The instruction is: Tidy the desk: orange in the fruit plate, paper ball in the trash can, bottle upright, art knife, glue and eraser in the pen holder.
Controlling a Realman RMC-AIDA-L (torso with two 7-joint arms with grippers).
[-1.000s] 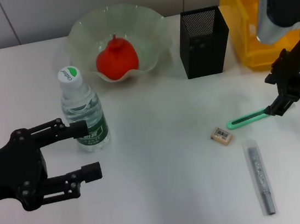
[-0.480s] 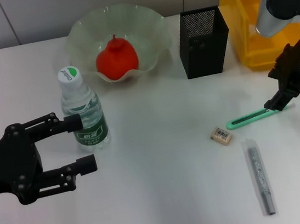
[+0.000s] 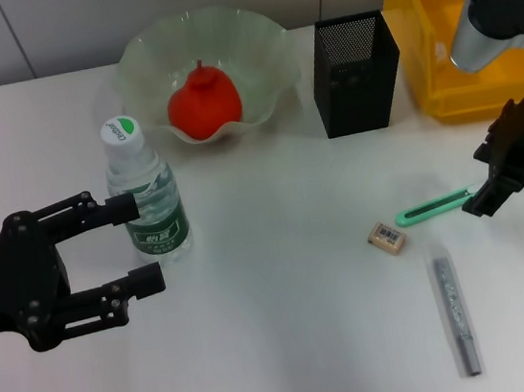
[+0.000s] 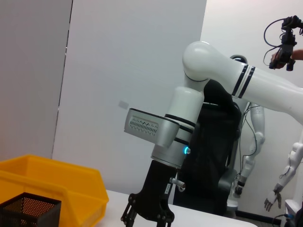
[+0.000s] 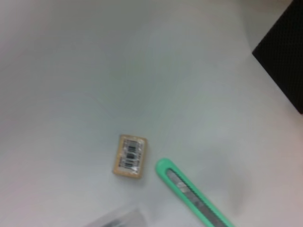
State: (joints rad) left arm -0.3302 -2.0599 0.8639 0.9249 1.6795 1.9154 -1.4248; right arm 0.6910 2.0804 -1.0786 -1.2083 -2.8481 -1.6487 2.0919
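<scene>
Lying flat on the desk (image 3: 301, 345), the green art knife (image 3: 431, 206) points its long axis from the eraser (image 3: 387, 236) toward the right gripper (image 3: 490, 197), which sits at the knife's far end; those fingers do not grip it. Right arm is clearly nearer. Glue (image 3: 454, 310) lies just beyond the eraser, nearer the robot. Pen holder (image 3: 355, 72) looks empty; fruit plate (image 3: 266, 45) holds the orange (image 3: 203, 101). Left gripper (image 3: 119, 250) gapes wide, empty, beside the upright bottle (image 3: 147, 201).
</scene>
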